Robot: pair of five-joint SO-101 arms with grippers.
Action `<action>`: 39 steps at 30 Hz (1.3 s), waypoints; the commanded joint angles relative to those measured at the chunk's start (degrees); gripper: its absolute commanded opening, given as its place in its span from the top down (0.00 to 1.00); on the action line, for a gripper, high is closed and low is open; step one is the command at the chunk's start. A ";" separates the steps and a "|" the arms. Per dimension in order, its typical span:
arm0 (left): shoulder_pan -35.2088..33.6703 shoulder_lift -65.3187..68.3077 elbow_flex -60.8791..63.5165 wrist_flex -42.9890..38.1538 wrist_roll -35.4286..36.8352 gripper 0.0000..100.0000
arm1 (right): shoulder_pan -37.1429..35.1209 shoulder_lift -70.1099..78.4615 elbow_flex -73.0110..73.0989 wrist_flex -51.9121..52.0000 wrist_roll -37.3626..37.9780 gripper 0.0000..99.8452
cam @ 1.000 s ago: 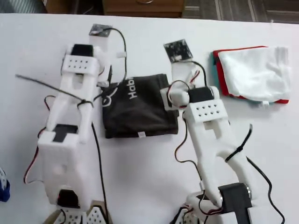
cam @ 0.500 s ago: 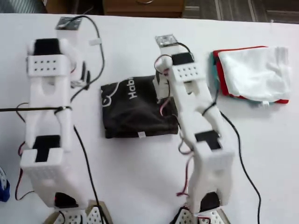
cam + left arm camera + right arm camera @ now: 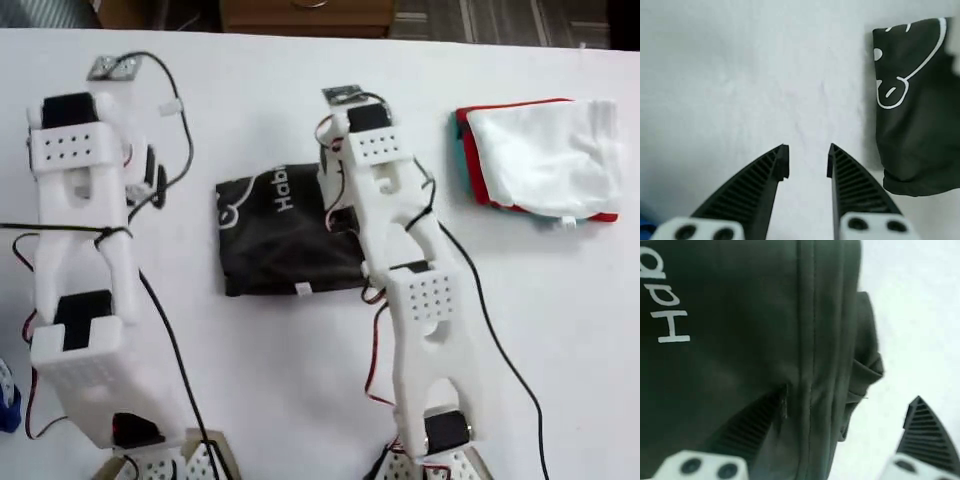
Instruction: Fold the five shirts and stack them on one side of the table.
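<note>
A folded black shirt with white print lies mid-table. The right arm stretches over its right edge. In the right wrist view my right gripper is open and straddles that edge of the black shirt, one finger on the cloth and the other over bare table. My left gripper is open over bare table, with nothing between its fingers and the black shirt off to its side. At the far right is a stack: a white shirt lies folded on a red one and a teal one.
The left arm stands left of the black shirt, apart from it. A blue object pokes in at the left edge. Cables trail along both arms. White table stretches in front of the shirt. Wooden furniture stands behind the table.
Both arms have swung left. The left gripper drew away from the black shirt's left edge. The right arm straightened and came over the shirt's right edge. The shirts have not moved.
</note>
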 commanded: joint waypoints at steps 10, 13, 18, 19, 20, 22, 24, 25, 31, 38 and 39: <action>-0.70 -3.69 9.80 -9.23 -0.70 0.85 | -1.71 3.47 -5.89 1.10 -0.09 0.65; -1.14 -3.69 9.80 -9.05 -0.70 0.85 | -0.31 6.99 -5.98 1.01 -0.09 0.65; -2.55 -3.69 9.80 -9.23 -0.70 0.85 | 0.75 12.09 -5.98 1.01 -0.09 0.65; -2.55 -3.69 9.80 -9.23 -0.79 0.85 | 0.66 12.70 -5.98 1.01 -0.09 0.65; -2.55 -3.69 9.80 -9.23 -0.79 0.85 | 0.66 13.14 -5.98 1.01 -0.09 0.65; -2.55 -3.69 9.80 -9.14 -0.79 0.85 | 0.57 13.41 -5.98 1.01 -0.09 0.68; -2.55 -3.69 9.80 -9.14 -0.79 0.85 | 0.57 13.41 -5.63 1.19 0.00 0.81; -2.55 -3.69 9.80 -9.14 -0.79 0.85 | 0.66 13.41 -5.63 1.19 0.26 0.91; -2.55 -3.69 9.80 -9.05 -0.79 0.85 | 1.10 13.41 -5.36 1.27 4.75 0.98; -2.55 -3.69 9.80 -8.88 -0.79 0.85 | 1.10 13.23 -5.98 1.36 4.84 0.98; -2.55 -3.69 9.80 -8.88 -0.79 0.85 | 1.10 12.62 -5.98 1.36 4.84 0.98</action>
